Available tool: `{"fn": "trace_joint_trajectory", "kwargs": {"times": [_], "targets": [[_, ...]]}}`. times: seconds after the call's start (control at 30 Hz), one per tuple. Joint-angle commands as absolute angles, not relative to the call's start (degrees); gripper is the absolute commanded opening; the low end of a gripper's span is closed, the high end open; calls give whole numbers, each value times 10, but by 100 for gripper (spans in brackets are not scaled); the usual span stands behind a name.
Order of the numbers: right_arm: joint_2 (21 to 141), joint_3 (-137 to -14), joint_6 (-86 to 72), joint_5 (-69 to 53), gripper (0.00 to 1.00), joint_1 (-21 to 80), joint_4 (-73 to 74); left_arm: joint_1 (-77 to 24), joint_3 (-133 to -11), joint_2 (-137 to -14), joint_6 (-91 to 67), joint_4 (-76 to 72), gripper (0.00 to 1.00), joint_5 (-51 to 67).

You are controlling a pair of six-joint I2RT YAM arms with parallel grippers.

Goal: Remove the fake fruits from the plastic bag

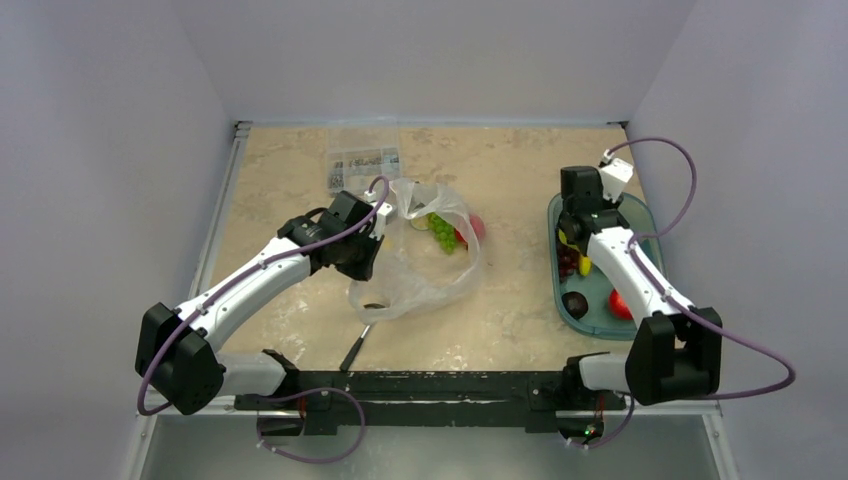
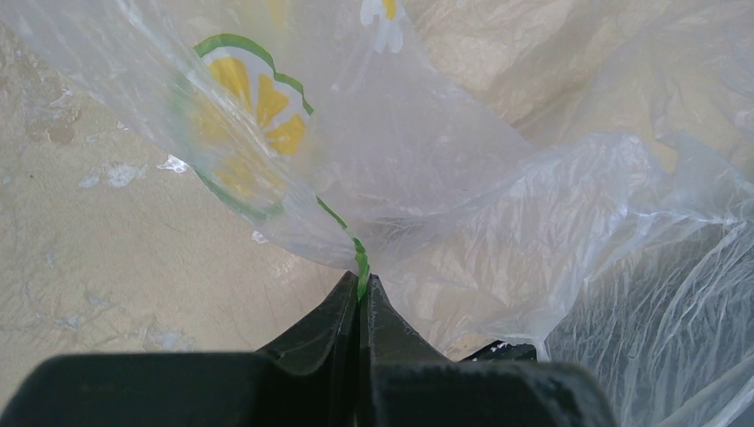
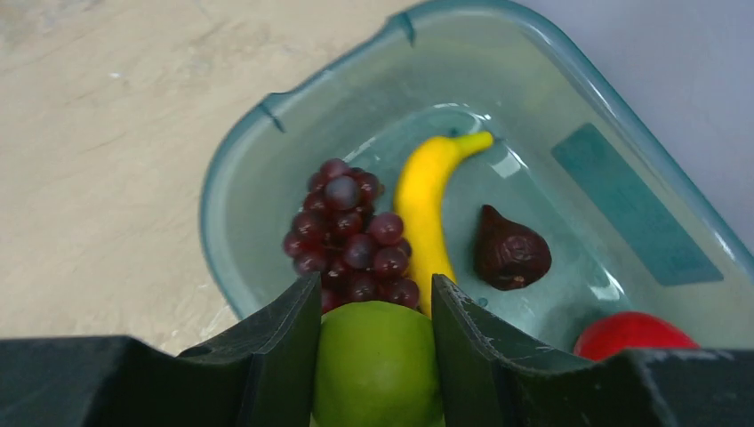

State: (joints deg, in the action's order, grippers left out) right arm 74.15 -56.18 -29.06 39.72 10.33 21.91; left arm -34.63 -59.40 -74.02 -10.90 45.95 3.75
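Now L fingers (image 2: 338,329) pinch plastic bag (image 2: 498,222); R fingers (image 3: 276,347) grip green apple (image 3: 378,365) over tub (image 3: 267,169) w/ banana (image 3: 425,209).

My pincer (image 3: 376,292) grips a green apple (image 3: 377,365) between its black fingers, over a teal tub (image 3: 233,178) on the desk (image 3: 107,133). Inside lie a dark purple grape bunch (image 3: 351,233), a banana (image 3: 425,205) touching it, a dark fig (image 3: 509,253) and a red fruit (image 3: 631,331).
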Motion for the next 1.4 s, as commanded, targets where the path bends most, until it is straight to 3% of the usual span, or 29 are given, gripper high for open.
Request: {"fn": "trace_joint_trajectory", "kwargs": {"times": [0.0,0.3,0.47,0.6,0.7,0.83,1.0,1.37], "targets": [[726,-537,-384,425,0,71,235,-348,-608,-727,-103,455,0,35],[685,-419,-443,350,2,5,173,-349,-610,-732,-103,455,0,44],[684,-398,-450,322,32,-14,156,-348,-609,-729,-103,455,0,43],[675,-396,-424,307,67,-14,144,-349,-610,-729,-103,455,0,46],[654,-393,-399,292,79,-14,133,-349,-609,-728,-104,454,0,47],[628,-406,-359,269,83,-14,132,-348,-610,-732,-104,452,0,51],[595,-417,-294,148,84,-5,90,-348,-612,-729,-104,454,0,54],[638,-486,-250,21,79,250,16,-349,-611,-732,-104,455,0,52]]}}
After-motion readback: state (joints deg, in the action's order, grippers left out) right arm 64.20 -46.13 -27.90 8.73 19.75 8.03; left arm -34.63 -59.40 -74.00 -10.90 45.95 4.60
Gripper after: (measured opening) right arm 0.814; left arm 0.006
